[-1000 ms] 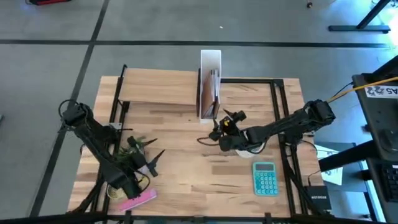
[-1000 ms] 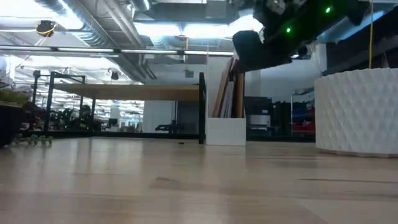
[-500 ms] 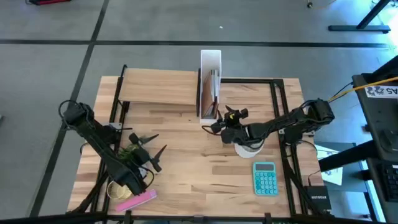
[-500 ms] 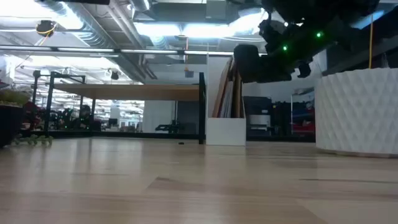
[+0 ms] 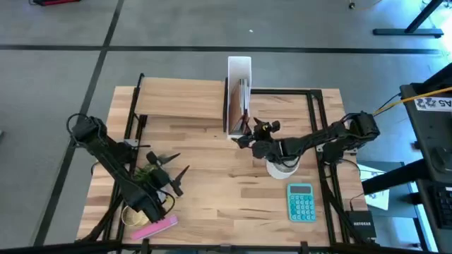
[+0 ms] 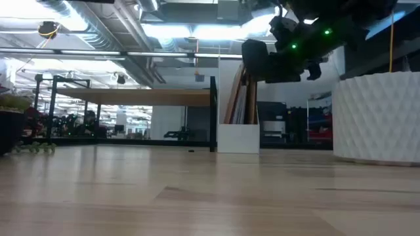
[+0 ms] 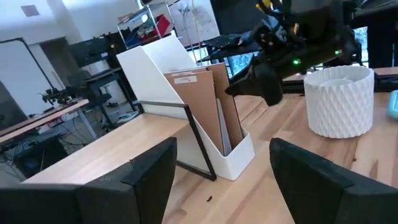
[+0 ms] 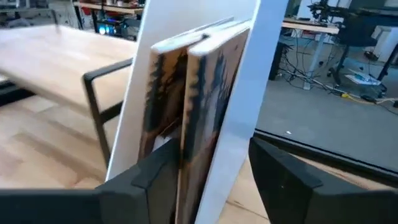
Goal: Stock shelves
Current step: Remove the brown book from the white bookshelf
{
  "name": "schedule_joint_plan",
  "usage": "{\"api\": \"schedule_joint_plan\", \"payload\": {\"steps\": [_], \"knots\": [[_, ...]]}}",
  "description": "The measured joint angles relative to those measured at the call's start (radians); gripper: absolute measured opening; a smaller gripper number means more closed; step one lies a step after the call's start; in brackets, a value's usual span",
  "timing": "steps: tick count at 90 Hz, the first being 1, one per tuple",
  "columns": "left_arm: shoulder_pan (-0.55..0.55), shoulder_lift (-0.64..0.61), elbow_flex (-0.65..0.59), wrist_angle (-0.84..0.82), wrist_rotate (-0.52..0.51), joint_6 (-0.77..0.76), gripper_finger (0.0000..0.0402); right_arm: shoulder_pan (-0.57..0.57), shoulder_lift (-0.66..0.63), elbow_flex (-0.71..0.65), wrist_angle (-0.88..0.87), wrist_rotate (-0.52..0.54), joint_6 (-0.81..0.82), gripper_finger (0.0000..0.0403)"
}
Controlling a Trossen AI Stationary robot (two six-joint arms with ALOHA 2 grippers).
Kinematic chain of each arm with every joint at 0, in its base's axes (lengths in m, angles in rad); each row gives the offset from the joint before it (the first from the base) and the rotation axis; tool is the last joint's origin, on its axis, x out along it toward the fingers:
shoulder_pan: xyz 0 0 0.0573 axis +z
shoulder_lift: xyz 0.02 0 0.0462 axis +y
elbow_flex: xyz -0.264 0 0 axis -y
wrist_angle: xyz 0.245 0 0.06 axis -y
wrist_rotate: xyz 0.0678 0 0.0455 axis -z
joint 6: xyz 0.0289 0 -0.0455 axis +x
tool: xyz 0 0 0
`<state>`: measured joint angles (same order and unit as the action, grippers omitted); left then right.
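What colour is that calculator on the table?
Teal calculator, clearest in the high view.

You see the right gripper (image 5: 244,139) just beside the open end of the white file box (image 5: 239,70), which holds brown folders (image 5: 243,106). The left gripper (image 5: 176,171) is open above a small green plant (image 5: 147,174). A teal calculator (image 5: 301,201) lies near the white pot (image 5: 281,168).

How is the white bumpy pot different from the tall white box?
The round, ribbed white pot looks empty, while the tall narrow white file box is flat-sided and holds brown folders. The pot is short and wide; the box stands tall and thin. Both are white and stand on the wooden table.
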<state>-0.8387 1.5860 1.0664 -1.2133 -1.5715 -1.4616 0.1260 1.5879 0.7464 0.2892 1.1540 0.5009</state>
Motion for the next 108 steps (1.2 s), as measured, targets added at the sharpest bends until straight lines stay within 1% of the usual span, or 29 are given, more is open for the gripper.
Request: {"api": "schedule_joint_plan", "payload": {"steps": [9,14,22,27,38,44,61,68,75,80,86,95,101,108], "knots": [[0.0,0.0,0.0,0.0,0.0,-0.001,0.0239,-0.003,0.0,0.0,0.008,-0.006,-0.017,0.0127],[0.0,0.0,0.0,0.0,0.001,-0.001,0.0239,-0.003,0.0,0.004,0.008,-0.004,-0.021,0.0095],[0.0,0.0,0.0,0.0,0.002,0.003,0.0239,-0.001,0.0,0.017,0.008,-0.005,-0.042,0.0034],[0.001,0.0,0.0,0.0,0.002,0.003,0.0239,0.008,0.0,0.029,0.007,-0.004,-0.062,0.0013],[0.008,0.0,0.0,0.0,0.008,0.007,0.0239,0.03,0.0,0.079,0.006,0.072,-0.123,0.0014],[0.008,0.0,0.0,-0.001,0.02,0.027,0.0239,0.04,0.0,0.116,0.007,0.106,-0.189,0.0007],[0.007,0.0,0.0,0.0,0.027,0.046,0.0239,0.047,0.0,0.212,0.006,0.137,-0.347,0.0004],[0.007,0.0,0.0,0.0,0.034,0.047,0.0239,0.068,0.0,0.259,0.007,0.2,-0.439,0.0004],[0.007,0.0,0.0,0.0,0.052,0.054,0.0239,0.1,0.0,0.323,0.01,0.265,-0.571,0.0003],[0.007,0.0,0.0,0.0,0.065,0.056,0.0239,0.127,0.0,0.375,0.009,0.288,-0.668,0.0002],[0.007,0.0,0.0,0.0,0.069,0.056,0.0239,0.165,0.0,0.437,0.006,0.285,-0.781,0.0002],[0.007,0.0,0.0,0.0,0.068,0.052,0.0239,0.243,0.0,0.513,-0.011,0.233,-0.897,0.0001],[0.001,0.0,0.0,0.0,0.068,0.051,0.0239,0.308,0.0,0.546,-0.055,0.207,-0.926,0.0001],[-0.009,0.0,0.0,0.0,0.064,0.048,0.0239,0.386,0.0,0.568,-0.133,0.189,-0.896,0.0001]]}}
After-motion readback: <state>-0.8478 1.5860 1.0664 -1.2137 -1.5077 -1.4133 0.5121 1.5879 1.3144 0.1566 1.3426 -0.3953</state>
